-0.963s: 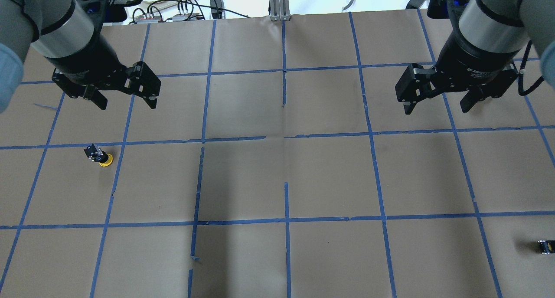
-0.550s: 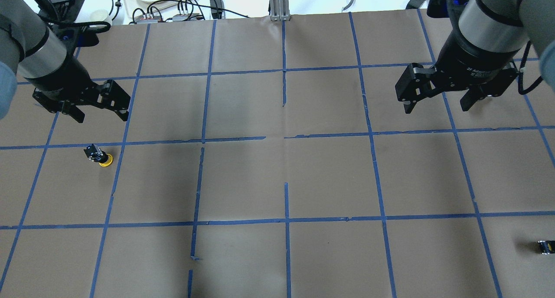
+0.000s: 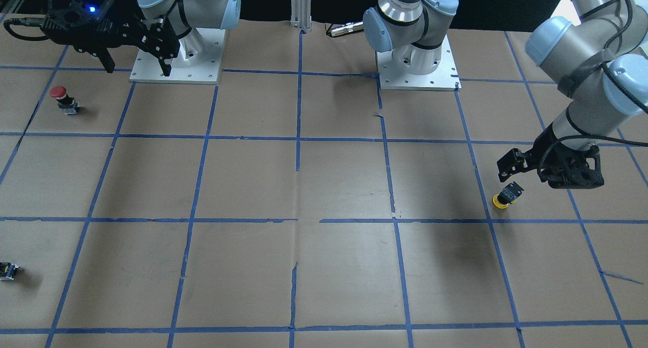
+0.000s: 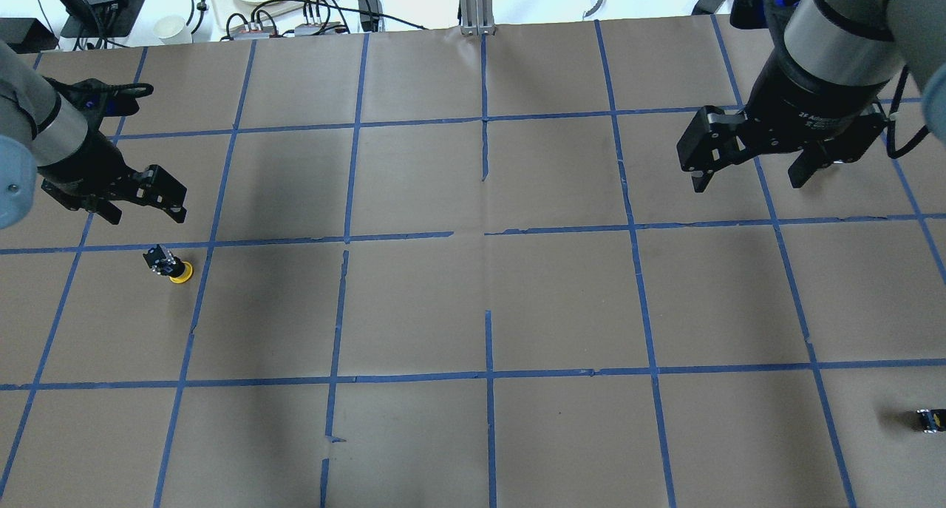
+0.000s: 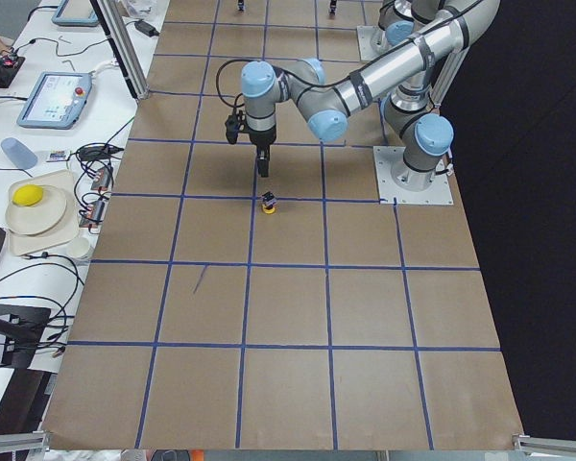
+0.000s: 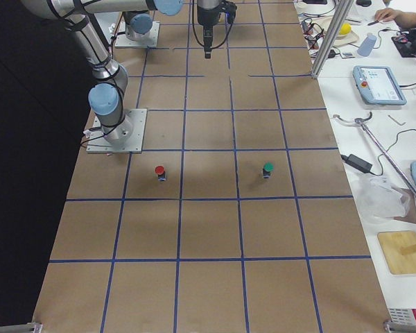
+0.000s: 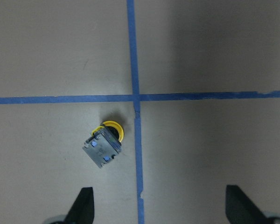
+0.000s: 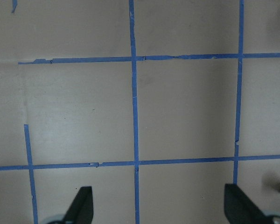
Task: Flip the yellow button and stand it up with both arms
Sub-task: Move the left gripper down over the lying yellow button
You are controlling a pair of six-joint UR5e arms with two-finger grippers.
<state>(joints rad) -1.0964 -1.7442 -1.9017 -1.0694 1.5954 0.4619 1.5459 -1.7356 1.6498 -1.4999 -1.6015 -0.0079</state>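
Observation:
The yellow button (image 4: 170,264) rests cap-down and tilted on the brown paper at the table's left, with its black and grey body up; it also shows in the front view (image 3: 506,195), the left side view (image 5: 268,202) and the left wrist view (image 7: 105,143). My left gripper (image 4: 146,216) is open and empty, hovering just behind the button; in the wrist view (image 7: 159,205) the button lies ahead of the left fingertip (image 7: 82,205). My right gripper (image 4: 748,184) is open and empty, held high over the far right (image 3: 137,69).
A red-capped button (image 3: 61,97) stands near the right arm's base, with a green-capped one (image 6: 267,168) beyond it. The red-capped button's body shows at the right front edge of the top view, its cap out of frame. Cables, plates and a cup (image 4: 170,27) line the back edge.
My left gripper has swung left and dropped lower, ending close behind the yellow button. The right gripper has barely moved. The button has not moved.

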